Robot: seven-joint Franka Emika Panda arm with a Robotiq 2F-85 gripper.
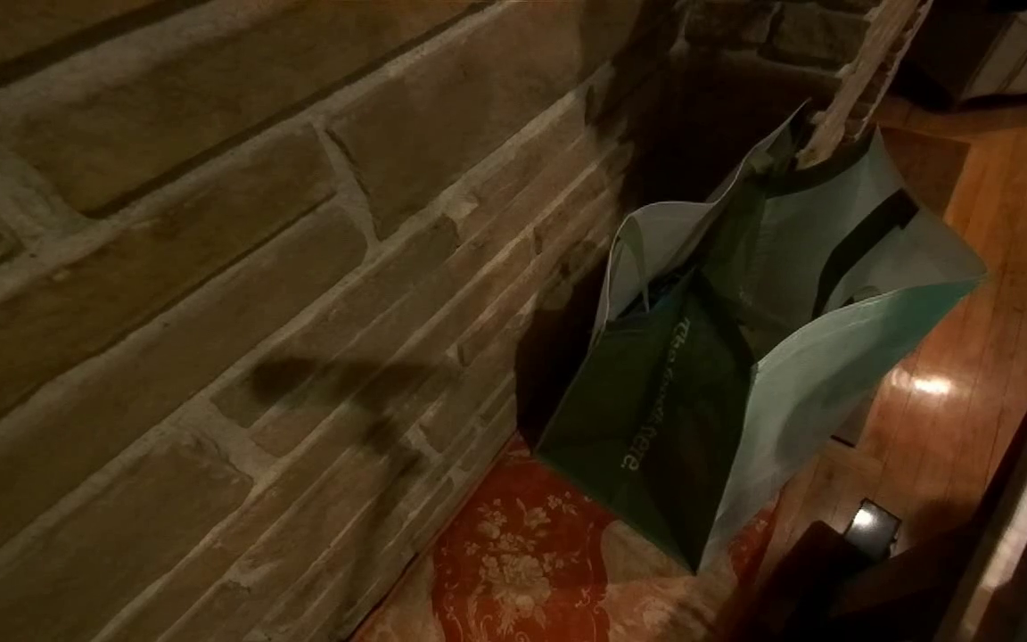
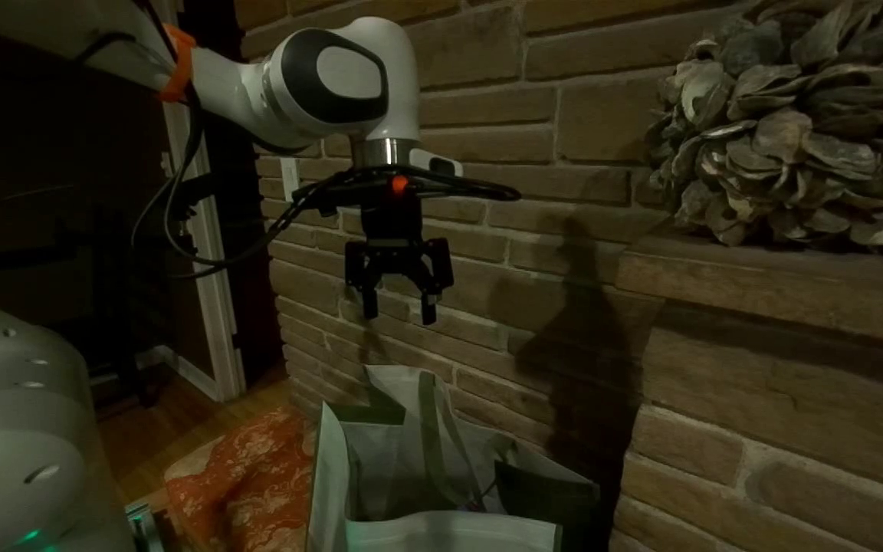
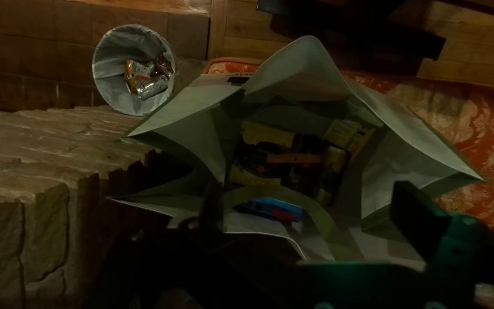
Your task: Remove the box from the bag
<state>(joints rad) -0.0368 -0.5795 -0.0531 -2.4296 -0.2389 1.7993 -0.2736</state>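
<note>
My tool [image 2: 400, 316] hangs above the bag [image 2: 449, 533], jaws apart with nothing between them. The box [image 3: 275, 208] is inside the bag, by one side, whose handle [image 3: 322, 216] curves around it in the wrist view; how it rests is too dim to tell. I'd line my jaws up across its thin way, come straight down clear of that handle, close gently, then lift slowly so the bag doesn't ride up. Deeper in the bag lie other goods [image 3: 294, 159]; under it is the surface [image 1: 522, 571]; beyond it, a bin [image 3: 112, 56].
</note>
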